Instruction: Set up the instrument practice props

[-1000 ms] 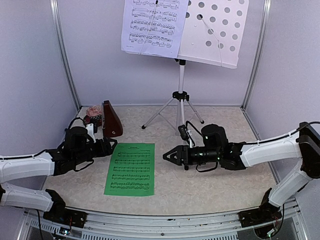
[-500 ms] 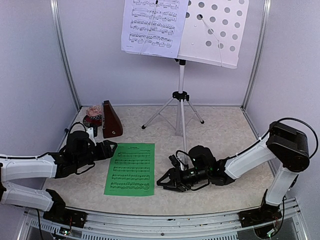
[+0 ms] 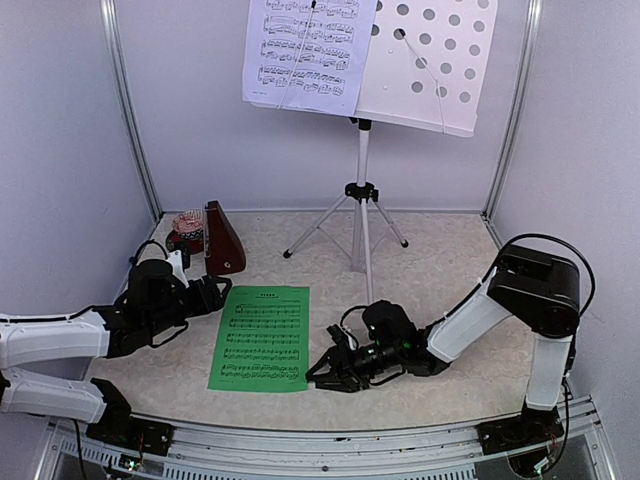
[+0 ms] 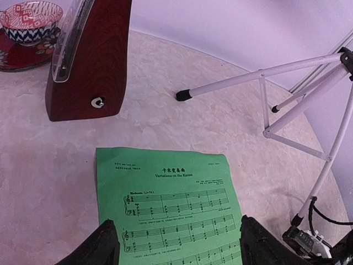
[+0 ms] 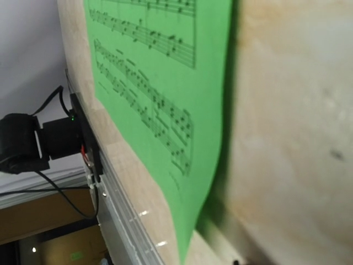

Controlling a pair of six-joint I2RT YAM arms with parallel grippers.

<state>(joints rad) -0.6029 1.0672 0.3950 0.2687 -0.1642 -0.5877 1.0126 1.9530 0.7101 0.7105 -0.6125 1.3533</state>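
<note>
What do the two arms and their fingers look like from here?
The left arm and right arm have white link shells, black joint housings and thin black cables looping near the wrists. The left gripper and right gripper are black, with dark tapered fingers.

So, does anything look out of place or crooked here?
Yes. The stand's desk looks askew, its lower edge sloping down to the right, with the pale sheet covering only its left part. The green sheet lies on the table, not on the stand; its near right corner seems lifted in the right wrist view.
</note>
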